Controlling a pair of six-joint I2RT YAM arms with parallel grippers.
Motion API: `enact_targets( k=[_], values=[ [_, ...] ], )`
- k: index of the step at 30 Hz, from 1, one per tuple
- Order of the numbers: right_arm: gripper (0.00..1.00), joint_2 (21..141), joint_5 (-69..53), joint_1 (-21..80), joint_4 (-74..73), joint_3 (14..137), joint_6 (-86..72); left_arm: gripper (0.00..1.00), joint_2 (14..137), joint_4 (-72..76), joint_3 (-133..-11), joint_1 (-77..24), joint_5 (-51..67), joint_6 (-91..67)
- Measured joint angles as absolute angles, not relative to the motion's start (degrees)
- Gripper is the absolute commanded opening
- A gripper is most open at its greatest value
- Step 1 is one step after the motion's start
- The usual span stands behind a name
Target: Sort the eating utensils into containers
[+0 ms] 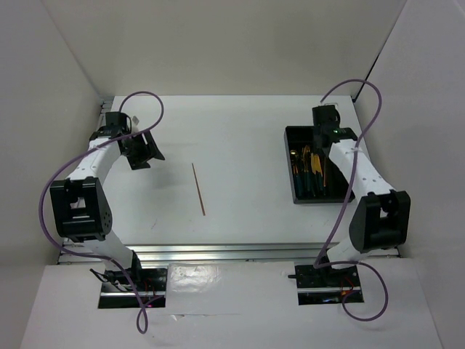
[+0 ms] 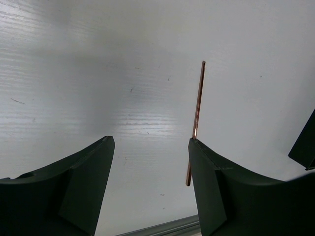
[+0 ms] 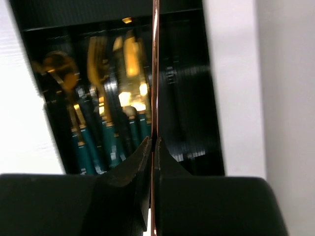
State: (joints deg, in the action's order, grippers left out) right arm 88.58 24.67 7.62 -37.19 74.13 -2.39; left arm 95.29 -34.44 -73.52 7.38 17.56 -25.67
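Observation:
A thin brown chopstick (image 1: 198,188) lies alone on the white table; in the left wrist view it (image 2: 198,113) runs up from beside the right finger. My left gripper (image 1: 146,155) (image 2: 150,147) is open and empty, left of that chopstick. The black divided tray (image 1: 296,193) stands at the right with several gold-headed, teal-handled spoons and forks (image 1: 308,171) (image 3: 106,128) in its left compartments. My right gripper (image 1: 328,132) (image 3: 153,143) is over the tray, shut on a second chopstick (image 3: 155,73) that points along the tray's right compartment (image 3: 189,93).
White walls enclose the table on the left, back and right. A metal rail (image 1: 218,253) runs along the near edge, also showing low in the left wrist view (image 2: 162,227). The tray sits close to the right wall.

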Motion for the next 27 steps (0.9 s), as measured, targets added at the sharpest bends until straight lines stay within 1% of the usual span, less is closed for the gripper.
enact_targets(
  k=[3, 7, 15, 18, 21, 27],
  values=[
    [0.08, 85.71, 25.26, 5.48, -34.70, 71.85, 0.23, 0.75, 95.66, -34.52, -73.52, 7.38, 17.58, -25.65],
    [0.08, 85.97, 26.85, 4.82, -32.05, 69.65, 3.05, 0.75, 95.74, -34.76, -73.63, 7.38, 17.19, -25.63],
    [0.08, 92.42, 29.17, 1.98, -28.27, 69.30, 7.51, 0.75, 95.83, -34.85, -74.13, 7.38, 16.03, -25.61],
    [0.08, 95.13, 29.78, 1.89, -27.11, 69.30, 8.82, 0.75, 95.98, -34.89, -74.17, 7.38, 15.46, -25.61],
    [0.06, 97.36, 29.85, 1.89, -26.20, 69.32, 9.72, 0.75, 96.47, -34.83, -74.28, 7.38, 15.16, -25.61],
    [0.06, 100.49, 29.61, 1.89, -25.71, 69.34, 10.35, 0.75, 97.03, -34.94, -74.28, 7.38, 14.70, -25.61]
  ],
)
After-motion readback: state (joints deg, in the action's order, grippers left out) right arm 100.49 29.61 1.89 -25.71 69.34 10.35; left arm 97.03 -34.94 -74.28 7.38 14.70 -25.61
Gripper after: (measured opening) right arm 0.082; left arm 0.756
